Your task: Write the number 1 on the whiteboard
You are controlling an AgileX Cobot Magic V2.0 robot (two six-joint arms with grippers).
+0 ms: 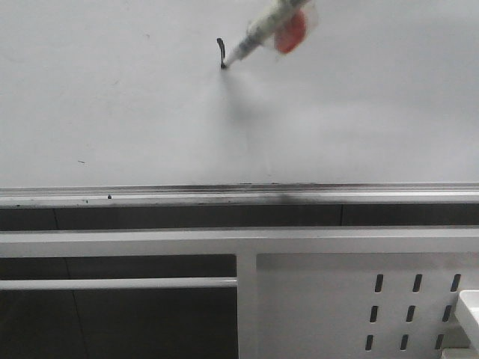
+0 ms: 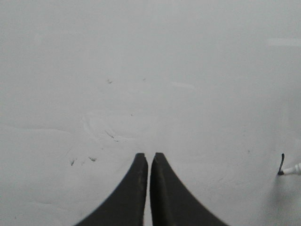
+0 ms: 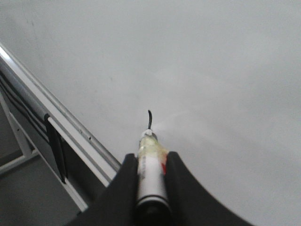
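The whiteboard (image 1: 112,97) fills the upper part of the front view, with its silvery rail (image 1: 150,196) along the lower edge. A short dark stroke with a small hook at its top (image 1: 221,52) is on the board; it also shows in the right wrist view (image 3: 149,119) and the left wrist view (image 2: 281,164). My right gripper (image 3: 150,160) is shut on a white marker (image 3: 150,174), whose tip (image 1: 224,66) touches the lower end of the stroke. My left gripper (image 2: 149,157) is shut and empty, facing the board to the left of the stroke.
A white perforated metal frame (image 1: 359,299) stands below the rail, with dark gaps between its bars. A few small dark specks (image 2: 91,159) mark the board. The rail and frame show at one side in the right wrist view (image 3: 56,122).
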